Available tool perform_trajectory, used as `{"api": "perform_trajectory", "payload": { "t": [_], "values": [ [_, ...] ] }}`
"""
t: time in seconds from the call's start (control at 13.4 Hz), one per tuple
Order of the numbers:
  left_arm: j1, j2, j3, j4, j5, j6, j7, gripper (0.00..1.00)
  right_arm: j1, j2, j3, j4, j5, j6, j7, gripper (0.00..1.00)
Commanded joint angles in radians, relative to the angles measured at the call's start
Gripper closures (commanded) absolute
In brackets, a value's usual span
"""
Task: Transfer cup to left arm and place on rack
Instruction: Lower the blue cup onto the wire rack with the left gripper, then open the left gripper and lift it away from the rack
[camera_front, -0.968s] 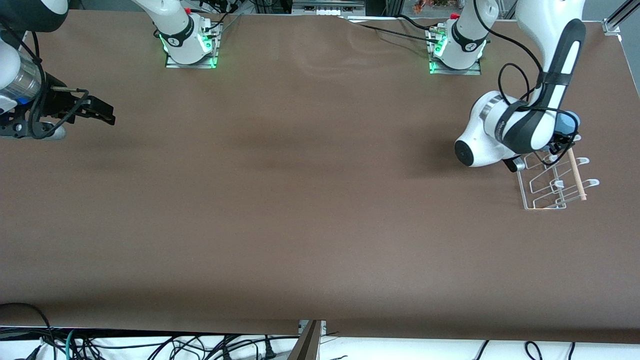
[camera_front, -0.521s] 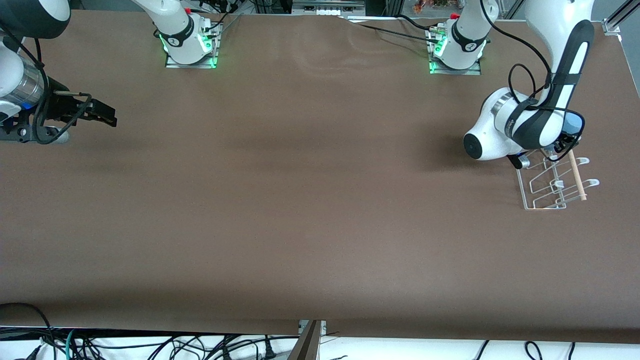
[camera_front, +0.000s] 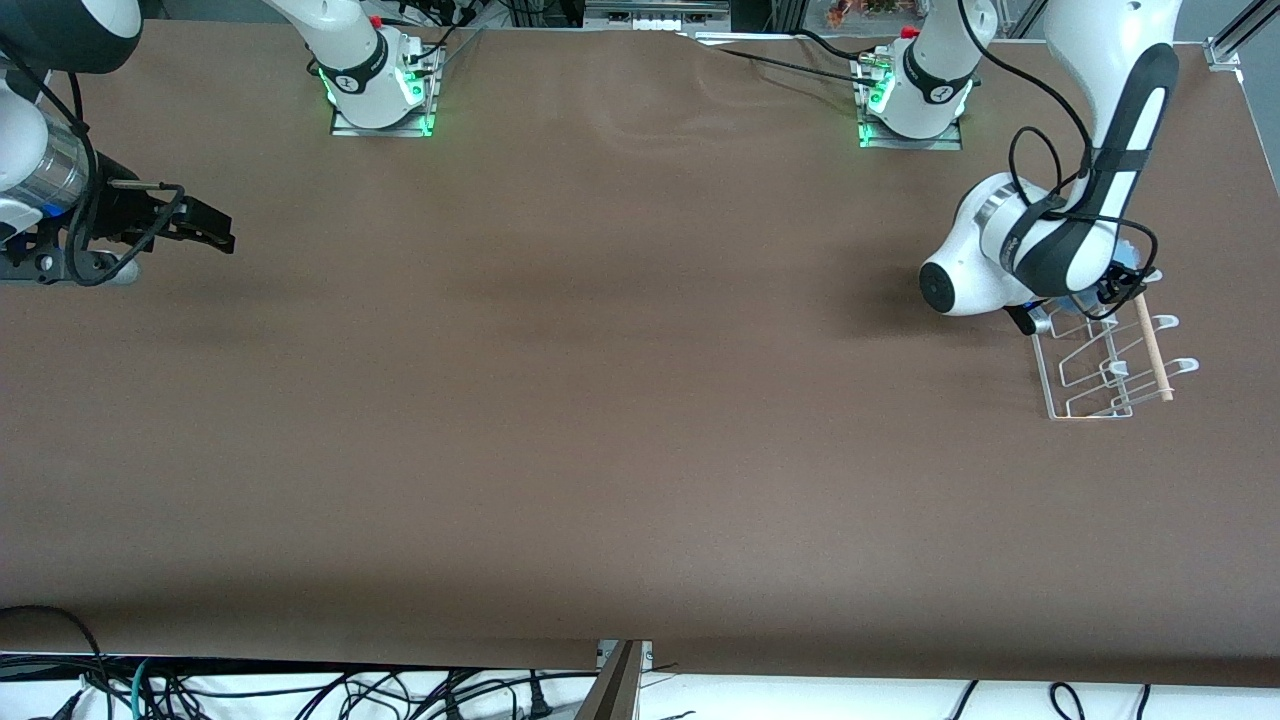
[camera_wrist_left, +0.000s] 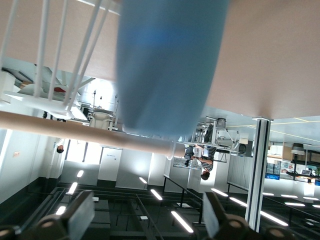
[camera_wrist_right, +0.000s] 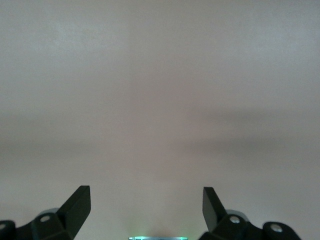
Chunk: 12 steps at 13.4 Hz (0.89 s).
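Observation:
The light-blue cup (camera_wrist_left: 165, 65) is in the upper middle of the left wrist view and rests against the rack's wooden dowel (camera_wrist_left: 75, 131), beside the white wires (camera_wrist_left: 65, 50). My left gripper (camera_wrist_left: 147, 210) is open, its fingers wide apart and clear of the cup. In the front view the left arm's wrist covers the gripper, and only a sliver of the cup (camera_front: 1130, 262) shows at the end of the rack (camera_front: 1095, 385) farther from the front camera. My right gripper (camera_front: 205, 225) is open and empty over bare table at the right arm's end, where it waits; it also shows in the right wrist view (camera_wrist_right: 146, 200).
The brown table (camera_front: 600, 400) carries only the rack with its dowel (camera_front: 1152, 350), close to the edge at the left arm's end. The two arm bases (camera_front: 380, 90) (camera_front: 910, 100) stand along the edge farthest from the front camera.
The left arm's wrist has shifted slightly over the rack's end and now hides more of the cup. The right arm has hardly moved.

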Motion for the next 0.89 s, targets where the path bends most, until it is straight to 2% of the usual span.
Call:
{"api": "perform_trajectory", "payload": {
  "t": [0.0,0.22,0.37,0.6,0.82],
  "values": [
    [-0.006,-0.032,-0.012,-0.011,0.029,0.005,-0.011,0.0,-0.009,0.007,0.013,0.024,-0.008,-0.023,-0.016,0.01],
    [0.0,-0.072,-0.014,0.018,0.024,0.036,-0.009,0.0,-0.008,0.007,0.016,0.036,-0.003,-0.021,-0.016,0.01],
    [0.005,-0.107,-0.014,0.044,-0.04,0.105,-0.006,0.0,0.002,0.007,0.016,0.036,-0.003,-0.02,-0.016,0.01],
    [0.005,-0.136,-0.015,0.157,-0.234,0.137,0.001,0.0,0.0,0.007,0.013,0.036,-0.006,-0.012,-0.014,0.01],
    [0.005,-0.147,-0.014,0.332,-0.539,0.126,0.005,0.0,0.0,0.009,0.013,0.036,-0.006,-0.01,-0.014,0.01]
  ]
}}
